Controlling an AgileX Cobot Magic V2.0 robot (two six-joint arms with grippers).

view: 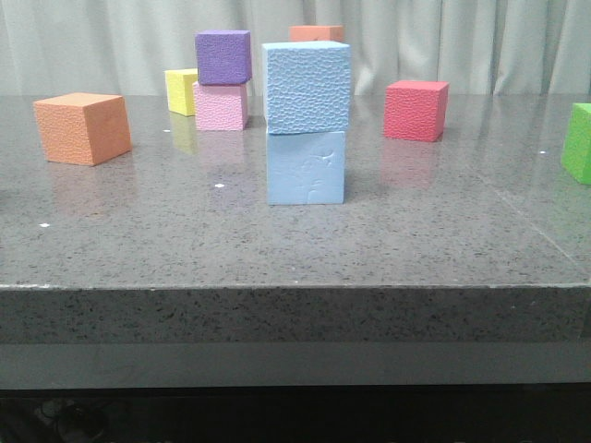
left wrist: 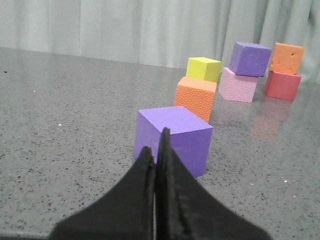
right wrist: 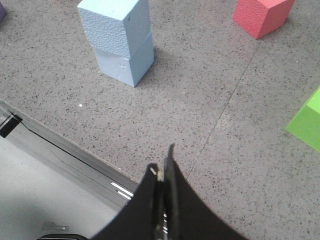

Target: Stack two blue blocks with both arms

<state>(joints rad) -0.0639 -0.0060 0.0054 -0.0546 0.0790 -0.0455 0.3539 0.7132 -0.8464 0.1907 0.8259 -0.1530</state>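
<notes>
The two blue blocks stand stacked in the middle of the table, the upper one (view: 307, 88) resting on the lower one (view: 306, 166) and turned slightly against it. In the right wrist view the upper block (right wrist: 116, 25) and the lower block (right wrist: 125, 62) stand well away from my right gripper (right wrist: 162, 157), which is shut and empty above the table's front edge. My left gripper (left wrist: 156, 142) is shut with nothing in it, just short of a purple cube (left wrist: 175, 137). Neither arm appears in the front view.
An orange cube (view: 83, 127) sits at the left. Behind the stack are a yellow cube (view: 182, 90) and a purple cube (view: 223, 57) on a pink one (view: 221, 106). A red cube (view: 416, 110) and a green cube (view: 579, 143) are at the right.
</notes>
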